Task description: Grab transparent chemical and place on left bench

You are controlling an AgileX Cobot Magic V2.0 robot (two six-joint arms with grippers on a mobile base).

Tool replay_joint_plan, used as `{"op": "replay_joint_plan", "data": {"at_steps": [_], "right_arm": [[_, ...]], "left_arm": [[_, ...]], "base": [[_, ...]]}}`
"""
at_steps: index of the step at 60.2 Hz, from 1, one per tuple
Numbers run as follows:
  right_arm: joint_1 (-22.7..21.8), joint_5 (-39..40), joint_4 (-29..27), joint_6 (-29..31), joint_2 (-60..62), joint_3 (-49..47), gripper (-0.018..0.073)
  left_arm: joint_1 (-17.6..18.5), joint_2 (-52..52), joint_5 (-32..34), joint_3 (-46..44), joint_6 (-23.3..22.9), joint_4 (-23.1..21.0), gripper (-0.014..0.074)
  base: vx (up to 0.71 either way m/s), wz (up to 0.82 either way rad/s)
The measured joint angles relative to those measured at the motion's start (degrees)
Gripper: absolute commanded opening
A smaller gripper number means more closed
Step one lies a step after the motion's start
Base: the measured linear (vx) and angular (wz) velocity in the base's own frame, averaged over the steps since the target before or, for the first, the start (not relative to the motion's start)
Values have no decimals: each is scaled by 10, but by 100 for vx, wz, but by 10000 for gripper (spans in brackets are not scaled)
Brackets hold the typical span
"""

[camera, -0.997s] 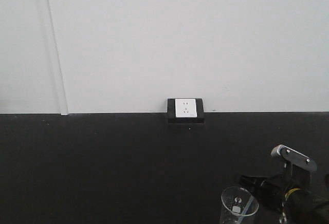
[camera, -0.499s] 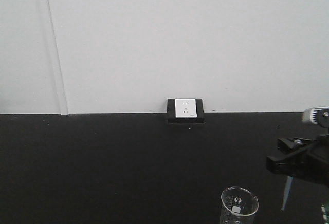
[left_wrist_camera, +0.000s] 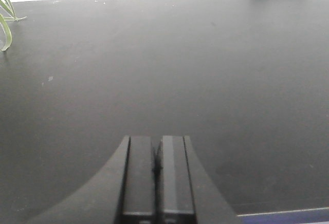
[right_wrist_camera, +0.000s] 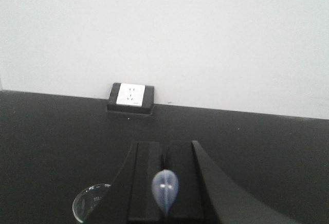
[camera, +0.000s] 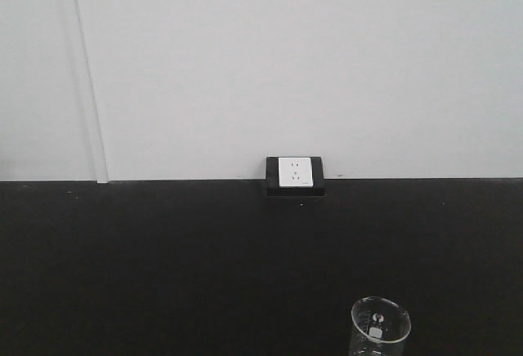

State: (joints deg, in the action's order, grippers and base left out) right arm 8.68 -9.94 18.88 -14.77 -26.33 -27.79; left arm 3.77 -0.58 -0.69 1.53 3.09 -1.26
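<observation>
Clear glass beaker on the black worktop, with a pipette in the right gripper.
In the front view, the beaker stands upright at the frame's 5 o'clock, below and right of the white wall socket, and has a white mark on its side. In the right wrist view, its rim shows at 8 o'clock of the gripper, apart from it. The pale pipette bulb sits between the closed-in fingers, seemingly pinched there, though blur leaves the contact unsure. The left gripper has its fingers pressed together on nothing, over the worktop, with a plant leaf at 10 o'clock.
</observation>
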Motion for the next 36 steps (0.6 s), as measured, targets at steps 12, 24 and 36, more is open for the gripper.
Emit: {"op": "replay_joint_plan", "data": {"at_steps": [12, 24, 36], "right_arm": [[0, -36, 4, 0, 60, 8, -4], [0, -52, 6, 0, 65, 8, -4], [0, -55, 6, 0, 65, 8, -4]], "left_arm": [[0, 0, 0, 0, 0, 0, -3], [0, 0, 0, 0, 0, 0, -3], [0, 0, 0, 0, 0, 0, -3]], "base": [[0, 0], [0, 0], [0, 0]]}}
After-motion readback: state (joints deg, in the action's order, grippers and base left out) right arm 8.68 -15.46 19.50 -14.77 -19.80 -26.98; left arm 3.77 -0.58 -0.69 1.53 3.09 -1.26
